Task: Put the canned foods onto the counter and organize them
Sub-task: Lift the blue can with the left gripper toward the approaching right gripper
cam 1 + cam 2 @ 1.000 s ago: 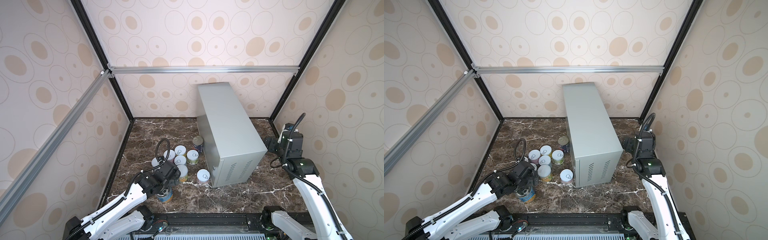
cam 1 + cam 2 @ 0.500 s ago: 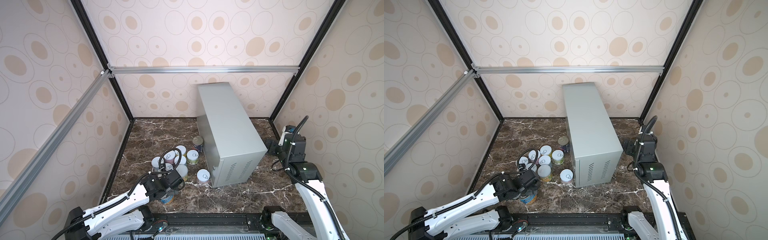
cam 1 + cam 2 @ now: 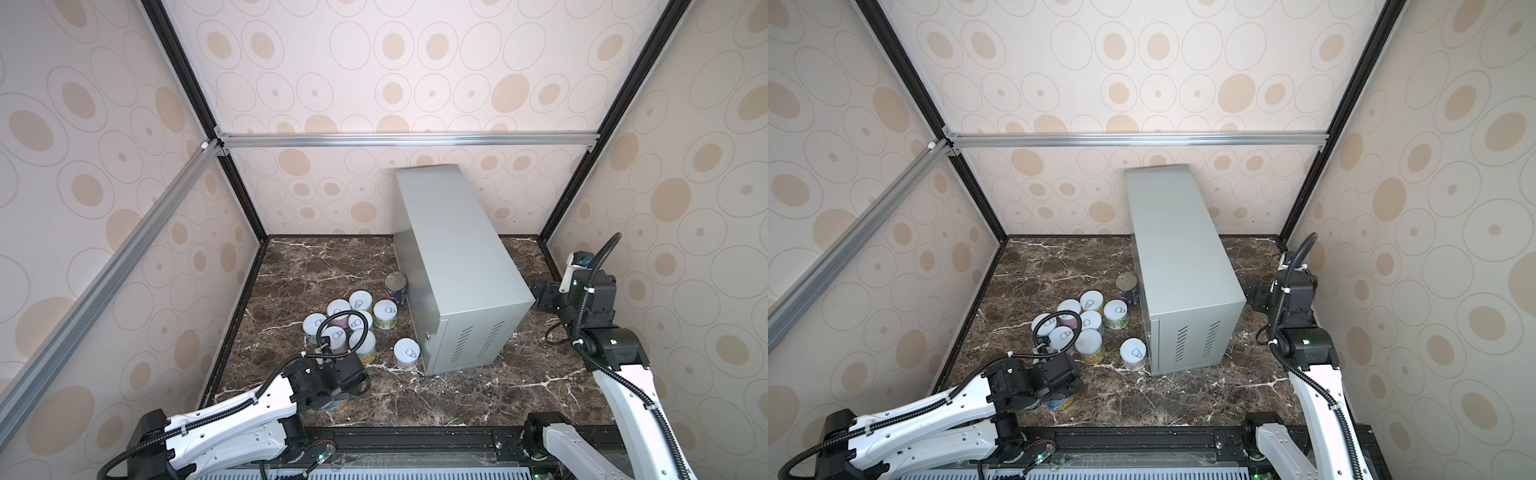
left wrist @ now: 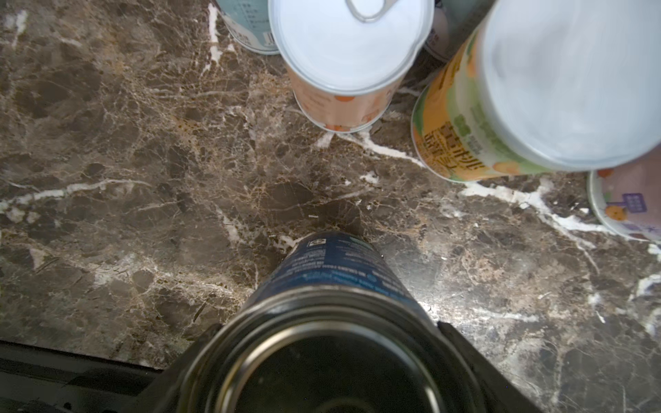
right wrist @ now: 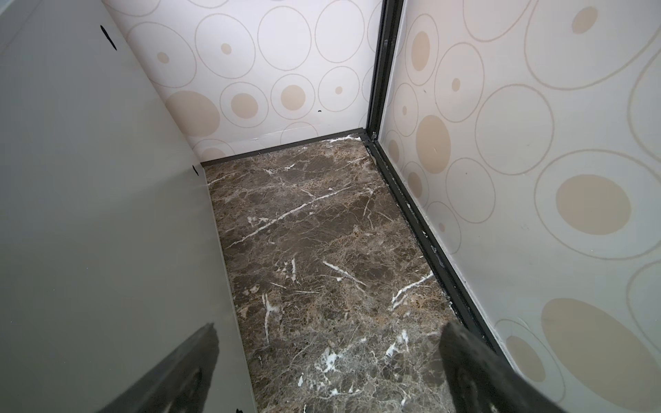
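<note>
Left wrist view: my left fingers (image 4: 465, 354) press both sides of the upright blue-yellow can (image 4: 332, 264), which stands on the marble desk (image 4: 143, 178) near the other cans (image 3: 360, 321). My right fingers (image 5: 475, 368) are spread wide and empty beside the grey metal box (image 5: 89, 178).

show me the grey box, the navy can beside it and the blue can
grey box (image 3: 453, 249), in a top view, top face
navy can (image 3: 395, 281), in a top view, metal lid
blue can (image 4: 332, 264), left wrist view, label
</note>
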Robot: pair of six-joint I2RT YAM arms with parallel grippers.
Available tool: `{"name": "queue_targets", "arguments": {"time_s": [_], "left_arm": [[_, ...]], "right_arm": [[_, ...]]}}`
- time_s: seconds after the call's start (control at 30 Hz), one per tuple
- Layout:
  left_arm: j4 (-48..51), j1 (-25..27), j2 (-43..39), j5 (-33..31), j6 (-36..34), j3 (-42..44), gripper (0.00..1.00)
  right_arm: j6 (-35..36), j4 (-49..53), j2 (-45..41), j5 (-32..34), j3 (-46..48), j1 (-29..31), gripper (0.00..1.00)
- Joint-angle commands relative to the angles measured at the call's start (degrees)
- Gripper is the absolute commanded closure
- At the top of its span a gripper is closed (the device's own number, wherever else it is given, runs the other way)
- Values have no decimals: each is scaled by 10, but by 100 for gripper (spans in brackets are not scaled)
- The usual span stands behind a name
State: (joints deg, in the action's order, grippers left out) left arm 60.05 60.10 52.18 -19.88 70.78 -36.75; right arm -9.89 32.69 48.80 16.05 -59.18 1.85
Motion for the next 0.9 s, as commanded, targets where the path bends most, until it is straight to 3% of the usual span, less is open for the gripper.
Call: {"name": "queue_targets", "arguments": {"time_s": [0.0,0.13,0.33,0.57,0.73,0.87], "left_arm": [[-10,24,16,-6,14,2,35],[-24,36,45,-42,-29,-45,45],[-41,37,131,-98,-153,-153,75],[-115,37,128,-78,-320,-240,84],[-75,36,154,-88,-474,-350,88],[-53,17,164,-94,-564,-442,100]], "right_arm": [[7,17,-9,-7,-19,-3,0],[14,26,-9,-13,-35,-3,0],[35,59,-5,-2,-83,-3,0],[64,69,0,-29,-148,-3,0],[83,26,-3,-148,-161,-3,0],[91,-8,7,-308,-168,-2,3]]}}
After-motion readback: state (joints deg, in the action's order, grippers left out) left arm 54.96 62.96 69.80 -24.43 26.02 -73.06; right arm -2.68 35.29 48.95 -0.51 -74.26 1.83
